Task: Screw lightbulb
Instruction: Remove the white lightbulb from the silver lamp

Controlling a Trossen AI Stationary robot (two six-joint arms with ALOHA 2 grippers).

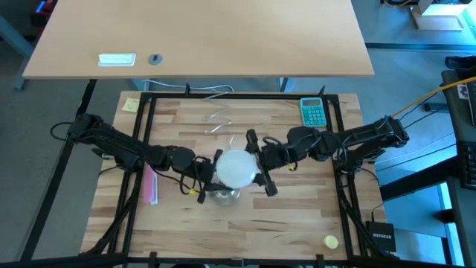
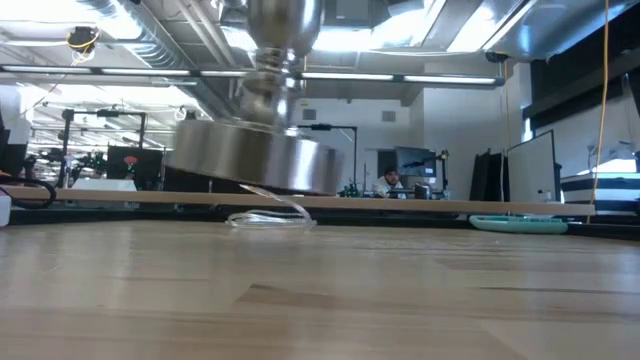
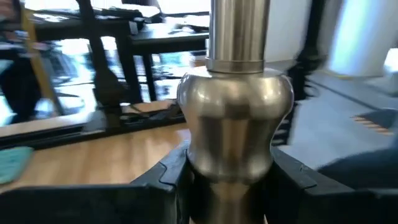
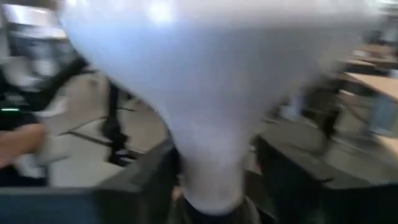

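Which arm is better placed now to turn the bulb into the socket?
Right. The right gripper is around the neck of the lightbulb, so it can likely twist it. The left gripper clamps the socket stand, lifted off the table, and should just hold it.

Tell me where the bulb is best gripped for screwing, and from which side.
Grip the bulb at its narrow neck, from the side: the globe is too wide. The right end effector does so while the left end effector clamps the stand, base lifted.
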